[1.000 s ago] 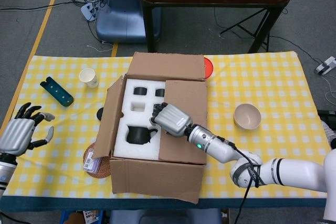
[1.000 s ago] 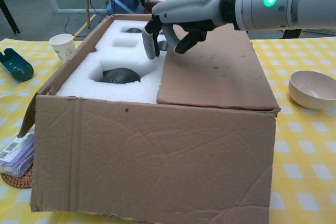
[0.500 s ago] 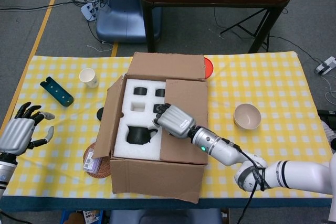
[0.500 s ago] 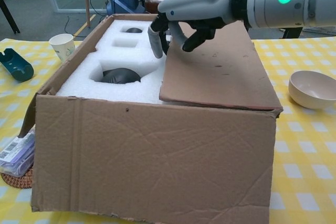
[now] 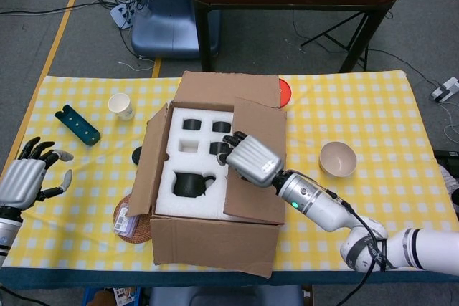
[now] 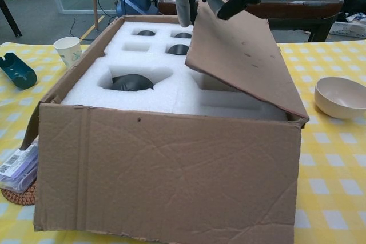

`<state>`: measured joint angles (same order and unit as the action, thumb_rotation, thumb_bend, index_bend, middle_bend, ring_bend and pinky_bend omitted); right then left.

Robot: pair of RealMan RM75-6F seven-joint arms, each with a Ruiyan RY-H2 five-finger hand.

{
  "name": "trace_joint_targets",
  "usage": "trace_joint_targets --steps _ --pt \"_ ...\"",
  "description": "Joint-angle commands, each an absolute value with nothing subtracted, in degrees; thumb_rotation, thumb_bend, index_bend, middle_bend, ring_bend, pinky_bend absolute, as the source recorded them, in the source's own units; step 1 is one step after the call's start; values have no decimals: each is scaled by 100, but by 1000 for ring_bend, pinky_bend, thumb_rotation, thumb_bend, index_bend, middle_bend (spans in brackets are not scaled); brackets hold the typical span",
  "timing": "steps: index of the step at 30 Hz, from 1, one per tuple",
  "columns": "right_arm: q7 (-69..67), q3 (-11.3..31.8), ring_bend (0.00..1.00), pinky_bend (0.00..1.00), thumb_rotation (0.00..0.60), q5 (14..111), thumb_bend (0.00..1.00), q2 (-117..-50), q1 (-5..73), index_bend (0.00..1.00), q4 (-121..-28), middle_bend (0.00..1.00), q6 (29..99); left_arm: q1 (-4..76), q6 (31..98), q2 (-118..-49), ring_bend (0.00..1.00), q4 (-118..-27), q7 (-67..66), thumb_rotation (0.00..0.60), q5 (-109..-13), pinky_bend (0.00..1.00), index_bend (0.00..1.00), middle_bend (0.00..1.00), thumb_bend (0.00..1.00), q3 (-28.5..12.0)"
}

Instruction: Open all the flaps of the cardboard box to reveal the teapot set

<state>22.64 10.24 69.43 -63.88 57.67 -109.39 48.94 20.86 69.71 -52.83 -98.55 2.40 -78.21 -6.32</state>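
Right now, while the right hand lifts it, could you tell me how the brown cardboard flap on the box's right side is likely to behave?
The brown cardboard flap looks flat and unbent while tilted, so probably stiff. It pivots along its crease, so it may drop back if the right hand releases it early. It probably weighs little.

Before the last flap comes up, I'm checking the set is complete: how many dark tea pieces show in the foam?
4: a teapot front-left, a cup back-left, another beside it, one by the right hand. The raised flap may hide more.
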Motion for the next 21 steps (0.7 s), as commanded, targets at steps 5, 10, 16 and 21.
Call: trace_joint_targets --steps 5,10,16,21 --pt "2233 1046 193 240 600 7224 1000 -5925 5430 405 -11411 471 5307 2100 6973 -5270 148 -9886 223 251 -7814 0 420 362 491 -673" --pt "2158 1064 193 240 600 7469 1000 -5588 5167 405 -11710 472 5615 2113 6992 -5263 148 -9937 202 253 -7816 0 422 362 491 -713" --pt "2123 1009 193 240 600 7697 1000 -5164 4795 405 -11972 472 5934 2147 6978 -5230 148 -10009 132 250 -7838 0 422 362 491 -743" --pt "1994 932 193 240 600 7883 1000 -4825 4424 405 -12102 472 6214 2174 6949 -5205 148 -10071 69 253 -7809 0 425 362 491 -770"
